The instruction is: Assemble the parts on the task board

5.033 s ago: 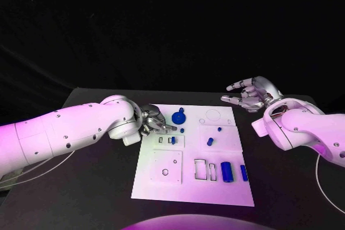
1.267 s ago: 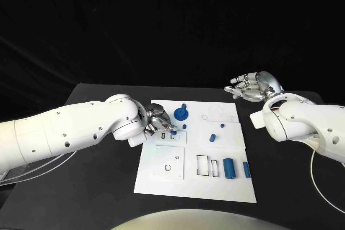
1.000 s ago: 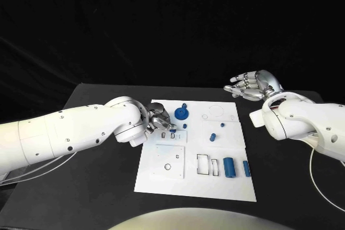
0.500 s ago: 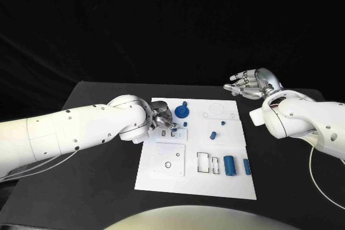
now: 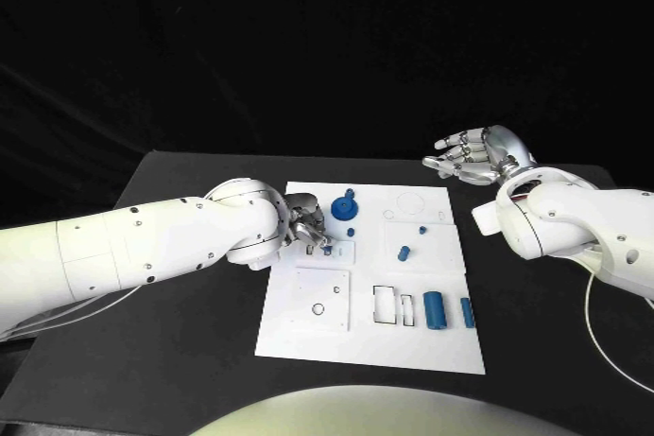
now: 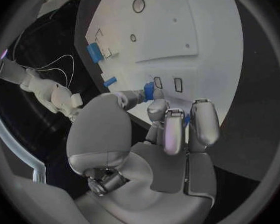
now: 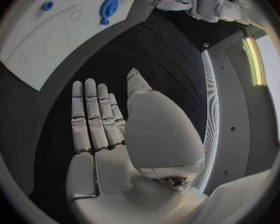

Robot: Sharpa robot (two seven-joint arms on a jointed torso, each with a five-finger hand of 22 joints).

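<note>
At the task board's (image 5: 366, 351) left edge, the left hand (image 5: 302, 230) pinches a small blue part (image 6: 149, 90) over two little slots (image 6: 167, 83); inserting it seems underway, needing careful alignment. Well aside, the right hand (image 5: 475, 156) hovers, fingers released.
</note>
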